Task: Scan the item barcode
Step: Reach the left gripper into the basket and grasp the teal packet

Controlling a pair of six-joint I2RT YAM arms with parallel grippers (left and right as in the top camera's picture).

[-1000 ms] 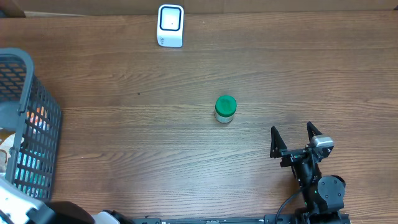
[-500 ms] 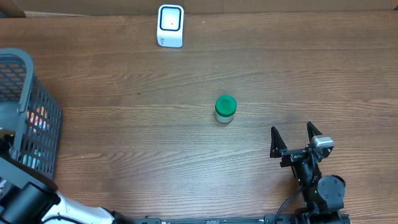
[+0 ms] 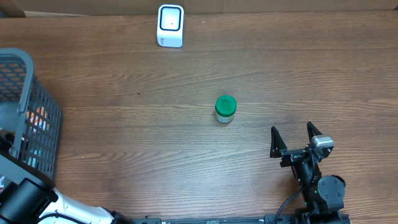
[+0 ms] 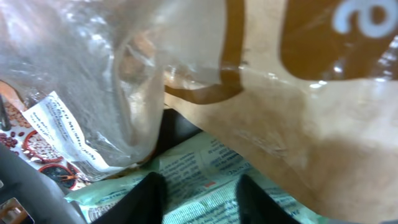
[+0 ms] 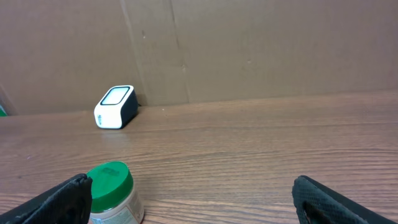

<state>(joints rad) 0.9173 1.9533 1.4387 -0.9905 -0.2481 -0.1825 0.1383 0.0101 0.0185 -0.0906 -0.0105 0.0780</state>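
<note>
We judge the scan barely begun: nothing is at the scanner [image 3: 170,25], the green-lidded jar [image 3: 225,108] stands on the counter [image 3: 311,68] well apart from it, the right end effector [image 3: 291,129] gapes empty, and the left end effector [image 4: 202,186] sits among packets [image 4: 199,163] in the basket [image 3: 25,62] — whether it grips one we cannot tell.

The left arm [image 3: 28,198] has shifted beside the basket [image 3: 46,118].

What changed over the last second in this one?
The left arm shifted at the lower left, its dark link now lying beside the basket. Whether the left gripper took hold of anything cannot be told. The right gripper, jar and scanner stayed put.
</note>
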